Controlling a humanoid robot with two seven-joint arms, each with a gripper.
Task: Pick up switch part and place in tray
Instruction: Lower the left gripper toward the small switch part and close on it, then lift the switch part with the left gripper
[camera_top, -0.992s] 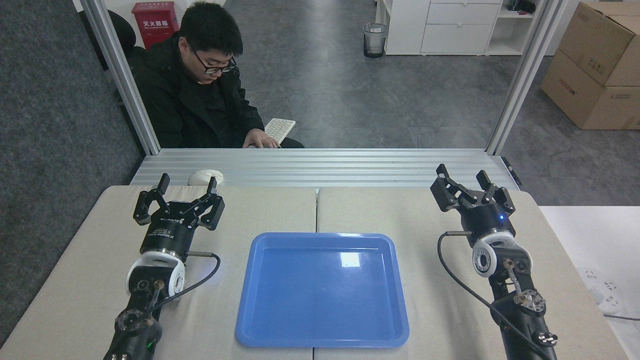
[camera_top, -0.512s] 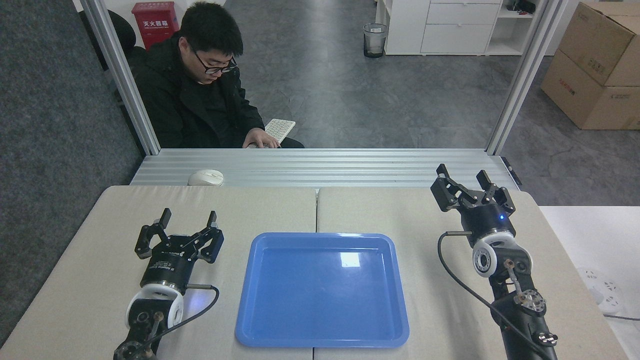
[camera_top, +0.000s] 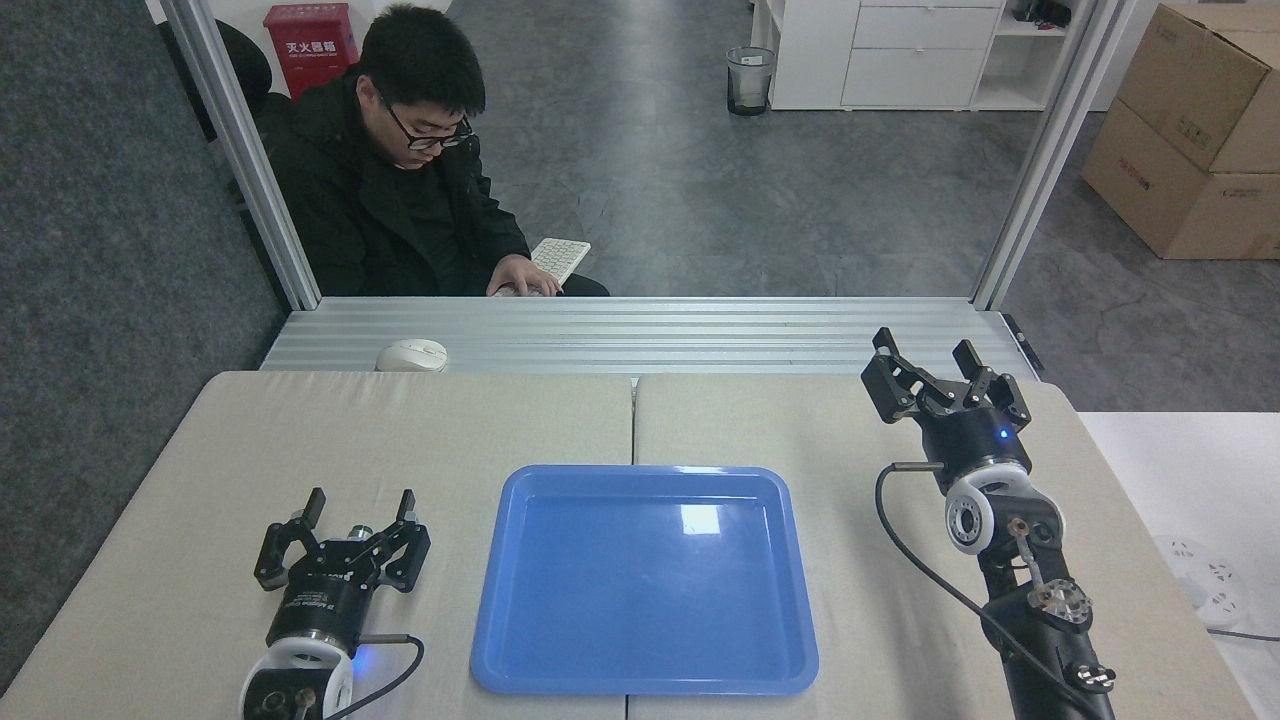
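glossy blue tray (camera_top: 645, 580), rounded corners, raised rim

Evenly lit from overhead, cool and slightly dim — no hard shadows anywhere on the table (camera_top: 800, 430). One square patch of glare on the glossy blue tray (camera_top: 520, 600), right of its middle, plus a paler sheen across its floor. Faint soft shading under the left gripper (camera_top: 360, 500) and the right gripper (camera_top: 925, 352). Sharp focus from near edge to far floor — no motion blur. Slight wide-angle bowing at the sides, the aluminium posts (camera_top: 1040, 150) leaning outward. Mild grain in the dark carpet (camera_top: 100, 250).
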